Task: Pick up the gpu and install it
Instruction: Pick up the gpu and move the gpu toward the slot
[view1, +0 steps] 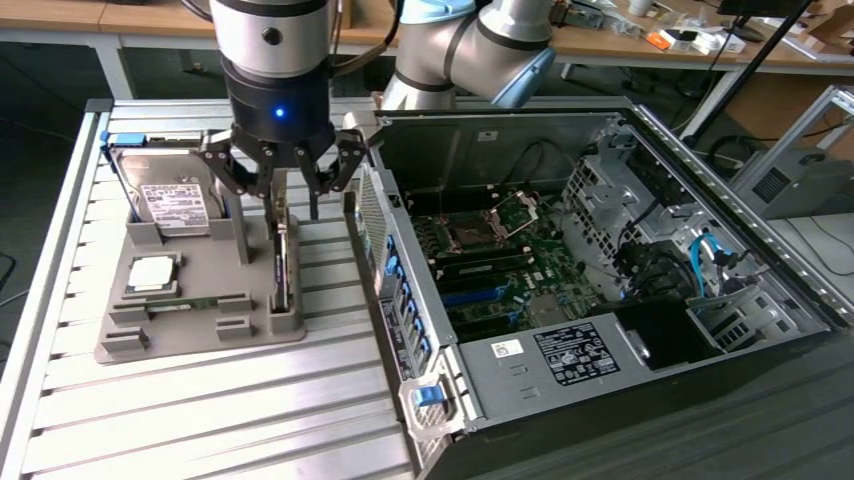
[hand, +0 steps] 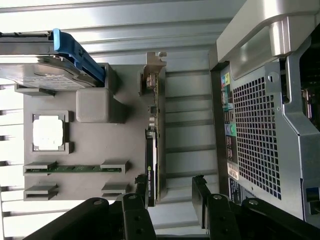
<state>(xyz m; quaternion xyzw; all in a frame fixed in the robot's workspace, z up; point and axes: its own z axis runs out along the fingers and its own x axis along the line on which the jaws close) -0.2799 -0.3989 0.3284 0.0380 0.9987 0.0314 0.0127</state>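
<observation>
The gpu (view1: 280, 262) is a thin dark card standing on edge in a slot of the grey holder (view1: 200, 335), its silver bracket end toward the far side. My gripper (view1: 288, 192) hangs open directly over its top edge, one finger on each side. In the wrist view the gpu (hand: 151, 150) runs lengthwise from the bracket down between the black fingertips (hand: 135, 212). It lies close to one finger, and a wider gap separates it from the other. My gripper (hand: 167, 206) holds nothing.
The holder also carries a hard drive (view1: 167, 192) with a white label, a square CPU (view1: 151, 272) and a RAM stick (view1: 180, 303). The open computer case (view1: 747, 250) lies at the exterior view's right with its motherboard (view1: 514, 275) exposed. Its perforated rear wall (hand: 260, 125) stands close beside the holder.
</observation>
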